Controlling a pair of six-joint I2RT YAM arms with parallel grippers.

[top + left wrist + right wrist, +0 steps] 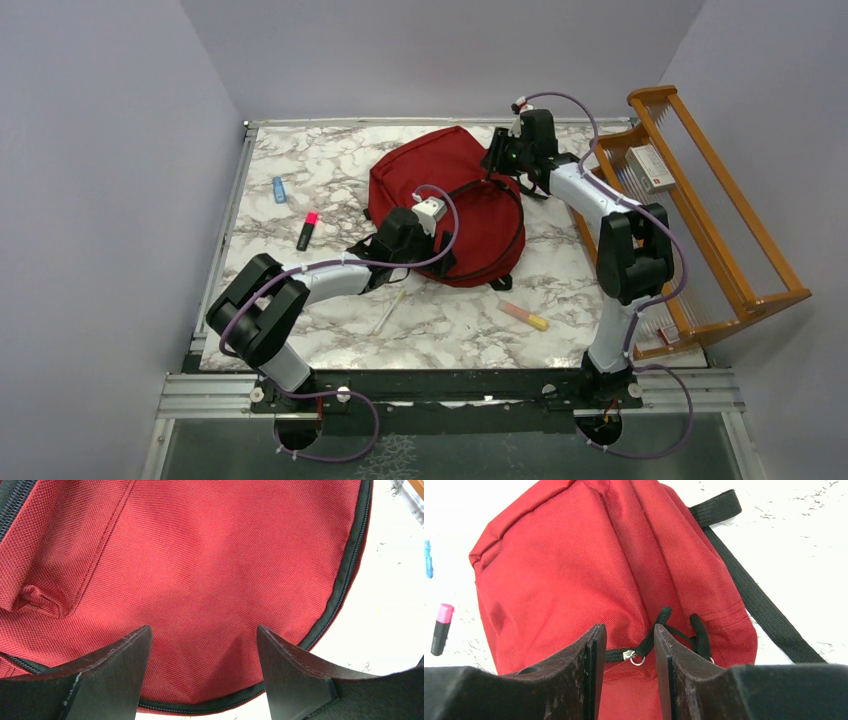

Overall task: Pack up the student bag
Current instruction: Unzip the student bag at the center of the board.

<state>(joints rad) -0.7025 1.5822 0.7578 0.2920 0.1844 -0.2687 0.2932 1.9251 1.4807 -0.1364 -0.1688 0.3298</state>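
Observation:
The student bag (455, 195) is a big red backpack lying flat mid-table, zipper closed along its edge (345, 580). My left gripper (425, 250) hovers over the bag's near-left rim. In the left wrist view its jaws (204, 627) stand wide open above red fabric (200, 570), holding nothing. My right gripper (497, 160) is at the bag's far-right end. There its fingers (628, 627) are apart, with a black zipper pull (631, 655) lying in the gap, not clamped. A black strap (754, 595) trails off the bag (574, 570) onto the table.
Left of the bag lie a black highlighter with a pink cap (308, 230) and a small blue item (279, 189). A white pen (390, 312) and an orange-yellow marker (524, 316) lie near the front. A wooden rack (700, 200) holding a box (650, 167) lines the right edge.

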